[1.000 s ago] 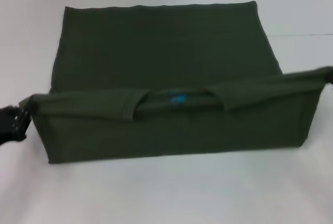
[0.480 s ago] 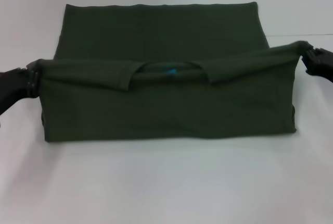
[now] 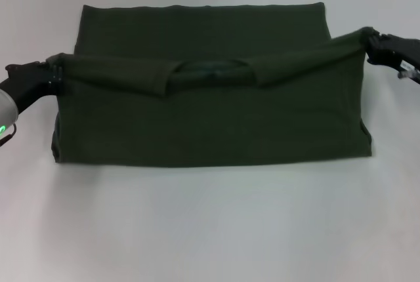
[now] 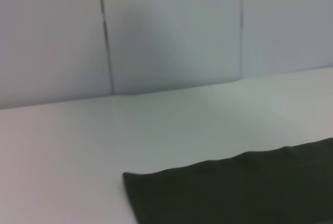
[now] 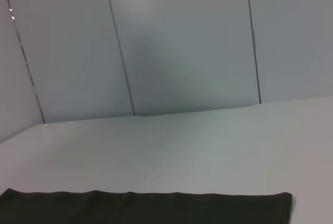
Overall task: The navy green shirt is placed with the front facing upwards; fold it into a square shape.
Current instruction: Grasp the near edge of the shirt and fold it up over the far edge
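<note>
The navy green shirt (image 3: 210,118) lies on the white table (image 3: 210,229) in the head view, its plain green side showing. Its collar edge is lifted and stretched between both arms, the sleeves folded in beside the neck opening. At the left, my left gripper (image 3: 54,75) is shut on one shoulder corner. My right gripper (image 3: 369,39) is shut on the other corner at the right, held a little higher. The far hem lies flat behind. A flat edge of the shirt (image 4: 234,193) shows in the left wrist view, and the shirt (image 5: 145,208) also appears in the right wrist view.
The white table top runs wide around the shirt, with a broad bare strip in front of it. A pale panelled wall (image 5: 182,41) stands behind the table's far edge.
Both grippers have carried the lifted collar edge away from me toward the far hem. The teal label inside the collar no longer shows.
</note>
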You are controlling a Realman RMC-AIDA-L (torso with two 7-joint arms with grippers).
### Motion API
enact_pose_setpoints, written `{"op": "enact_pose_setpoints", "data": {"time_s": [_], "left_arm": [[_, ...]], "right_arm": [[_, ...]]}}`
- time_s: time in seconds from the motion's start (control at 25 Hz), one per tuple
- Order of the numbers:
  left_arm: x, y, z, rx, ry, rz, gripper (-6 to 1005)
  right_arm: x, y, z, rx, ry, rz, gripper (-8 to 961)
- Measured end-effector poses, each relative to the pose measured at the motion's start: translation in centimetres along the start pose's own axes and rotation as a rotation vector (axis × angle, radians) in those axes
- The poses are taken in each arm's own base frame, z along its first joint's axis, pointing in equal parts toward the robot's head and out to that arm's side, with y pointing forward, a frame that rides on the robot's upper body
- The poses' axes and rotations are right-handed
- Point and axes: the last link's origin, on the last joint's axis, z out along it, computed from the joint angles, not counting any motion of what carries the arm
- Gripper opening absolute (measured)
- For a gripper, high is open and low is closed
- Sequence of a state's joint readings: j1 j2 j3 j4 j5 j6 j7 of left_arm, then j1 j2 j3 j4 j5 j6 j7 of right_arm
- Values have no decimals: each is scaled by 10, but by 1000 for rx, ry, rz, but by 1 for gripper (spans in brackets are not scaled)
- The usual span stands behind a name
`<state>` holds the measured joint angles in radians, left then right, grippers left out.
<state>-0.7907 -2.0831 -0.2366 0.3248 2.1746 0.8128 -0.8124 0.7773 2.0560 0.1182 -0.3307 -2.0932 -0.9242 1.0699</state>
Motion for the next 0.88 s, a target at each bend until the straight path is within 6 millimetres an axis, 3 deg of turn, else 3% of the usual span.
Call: {"op": "enact_pose_setpoints", "data": {"time_s": [0.52,0.88], "left_arm": [[14,-2,20,84,-39,42,30],[16,7,26,77,-40,88,30]], "right_arm": [[-21,7,29,43,36,-39,56],[-15,11,35,65,71,-50,57]]}}
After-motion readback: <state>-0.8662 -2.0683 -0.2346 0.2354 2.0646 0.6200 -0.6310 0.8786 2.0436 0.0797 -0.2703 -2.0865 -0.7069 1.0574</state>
